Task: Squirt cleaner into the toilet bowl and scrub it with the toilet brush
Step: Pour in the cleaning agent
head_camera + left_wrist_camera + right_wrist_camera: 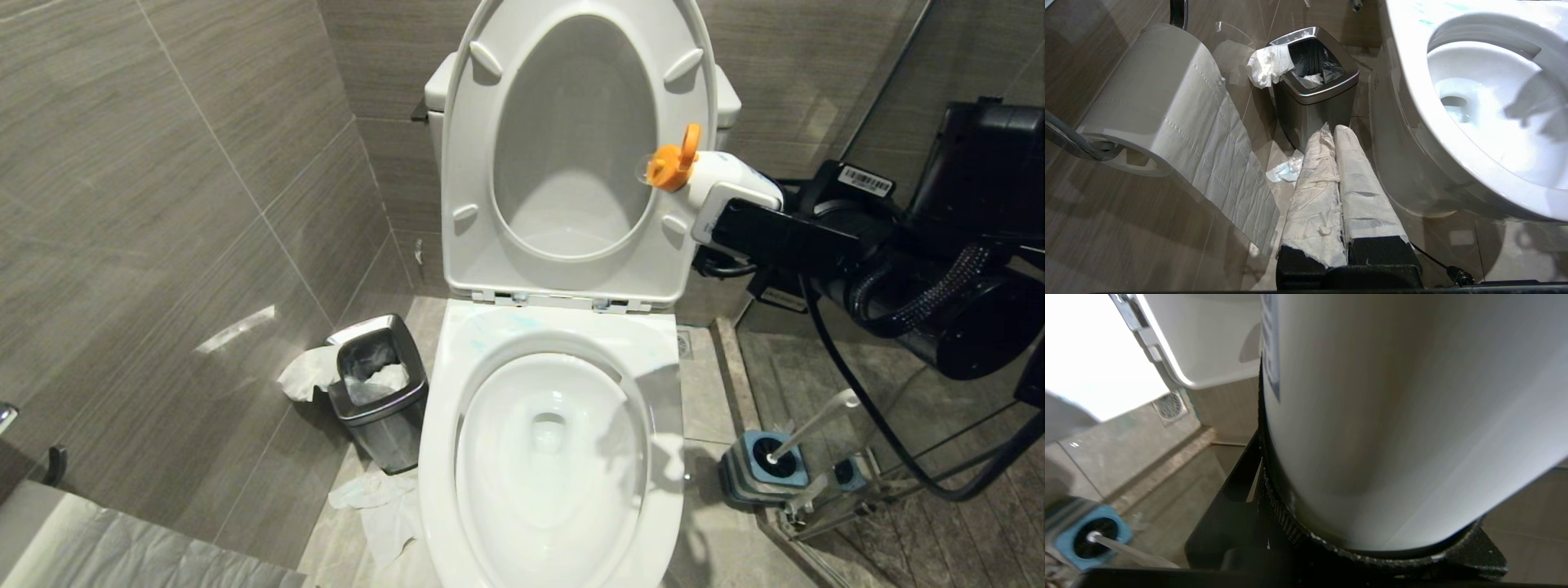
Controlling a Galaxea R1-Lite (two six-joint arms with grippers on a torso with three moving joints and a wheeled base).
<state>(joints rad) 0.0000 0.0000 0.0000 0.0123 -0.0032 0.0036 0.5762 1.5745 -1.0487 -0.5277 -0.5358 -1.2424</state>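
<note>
The white toilet bowl (441,425) stands open, its seat and lid (465,163) raised. Faint turquoise cleaner streaks (498,327) mark the rim behind the basin. My right gripper (722,214) is shut on a white bottle (722,173) with an orange flip cap (673,163). It holds the bottle beside the raised seat, cap pointing toward the seat. In the right wrist view the bottle (1392,416) blocks most of the picture. The toilet brush (816,420) stands in its blue-topped holder (763,469) on the floor right of the bowl. My left gripper (1331,134), fingers wrapped in white paper, hangs shut and empty beside the bowl's left side.
A steel waste bin (380,392) with tissue draped over it stands left of the bowl. Crumpled tissue (380,506) lies on the floor nearby. A toilet paper roll (1159,102) hangs on the left wall. A floor drain (684,343) and a glass partition frame (824,523) are at the right.
</note>
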